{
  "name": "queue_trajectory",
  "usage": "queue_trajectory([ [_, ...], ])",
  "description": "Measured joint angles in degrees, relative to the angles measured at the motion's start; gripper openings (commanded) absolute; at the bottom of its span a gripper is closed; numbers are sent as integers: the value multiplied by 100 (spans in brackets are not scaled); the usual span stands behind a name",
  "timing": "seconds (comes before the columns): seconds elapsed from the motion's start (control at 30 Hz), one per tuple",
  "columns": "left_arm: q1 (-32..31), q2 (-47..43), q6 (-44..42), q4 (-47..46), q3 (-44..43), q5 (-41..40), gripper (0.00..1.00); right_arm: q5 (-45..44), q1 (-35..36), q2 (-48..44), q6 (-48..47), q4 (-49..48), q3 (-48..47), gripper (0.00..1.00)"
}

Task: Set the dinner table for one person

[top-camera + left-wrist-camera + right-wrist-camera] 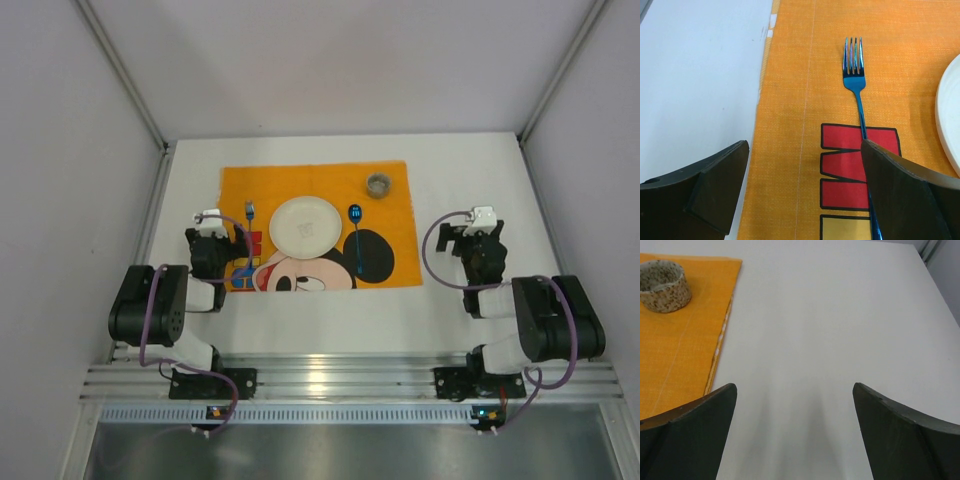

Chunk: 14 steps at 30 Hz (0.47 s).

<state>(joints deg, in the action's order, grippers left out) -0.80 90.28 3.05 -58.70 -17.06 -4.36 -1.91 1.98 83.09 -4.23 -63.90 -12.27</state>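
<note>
The white dinner table (470, 160) carries an orange Mickey Mouse placemat (320, 200). On the mat lie a white plate (306, 226), a blue fork (249, 225) to its left and a blue spoon (356, 240) to its right. A speckled cup (379, 184) stands at the mat's far right corner. My left gripper (222, 240) is open and empty over the mat's left edge. In the left wrist view, the left gripper (804, 145) is open and the fork (855, 80) runs under its right finger. My right gripper (478, 238) is open and empty over bare table (840, 315).
A silver ribbed rail (350, 380) runs along the near edge, with both arm bases on it. Grey walls close in the table at the left, right and back. In the right wrist view the cup (662, 285) sits far left on the mat (685, 350).
</note>
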Motion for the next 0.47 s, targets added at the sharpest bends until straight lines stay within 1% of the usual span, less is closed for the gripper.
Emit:
queue_trajectory([
  [0.47, 0, 0, 0, 0, 0, 0, 99, -42, -4, 2, 131, 11, -94, 100],
])
